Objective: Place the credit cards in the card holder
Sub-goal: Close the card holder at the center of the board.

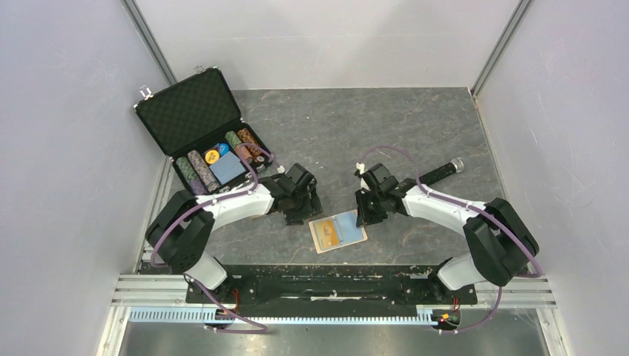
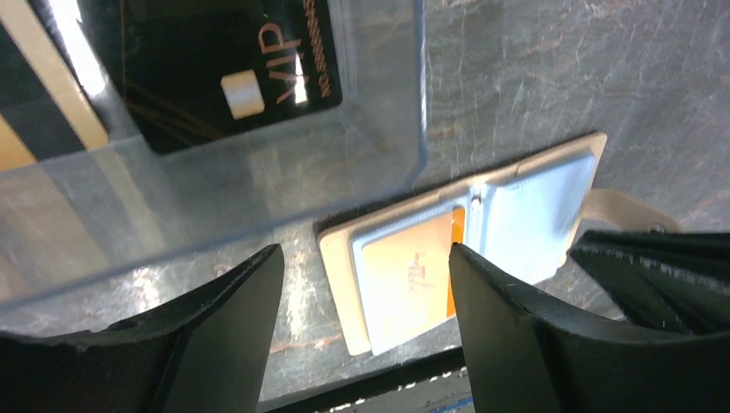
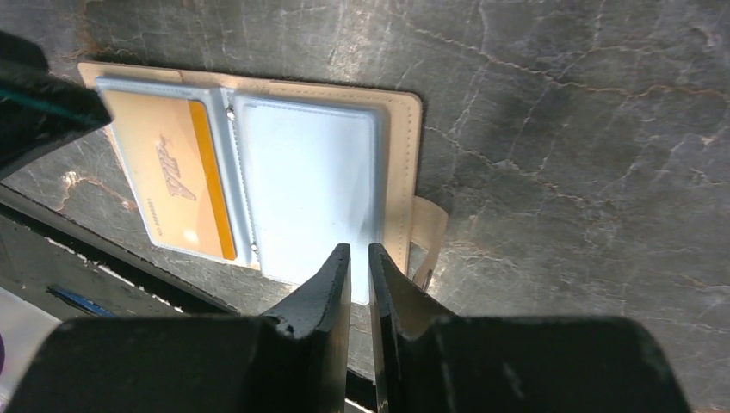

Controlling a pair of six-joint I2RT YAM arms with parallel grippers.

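Note:
The tan card holder lies open on the table between the arms. An orange-gold credit card sits in its left light blue pocket; the right pocket holds nothing. A black credit card marked VIP lies in a clear plastic box. My left gripper is open above the table beside the box, with the card holder's left half showing between its fingers. My right gripper is shut to a thin slit over the right edge of the right pocket, with nothing seen in it.
The black poker-chip case stands open at the back left with chips and a blue deck. A black cylinder lies behind the right arm. The holder's snap tab sticks out to the right. A gold-and-black striped surface shows in the box.

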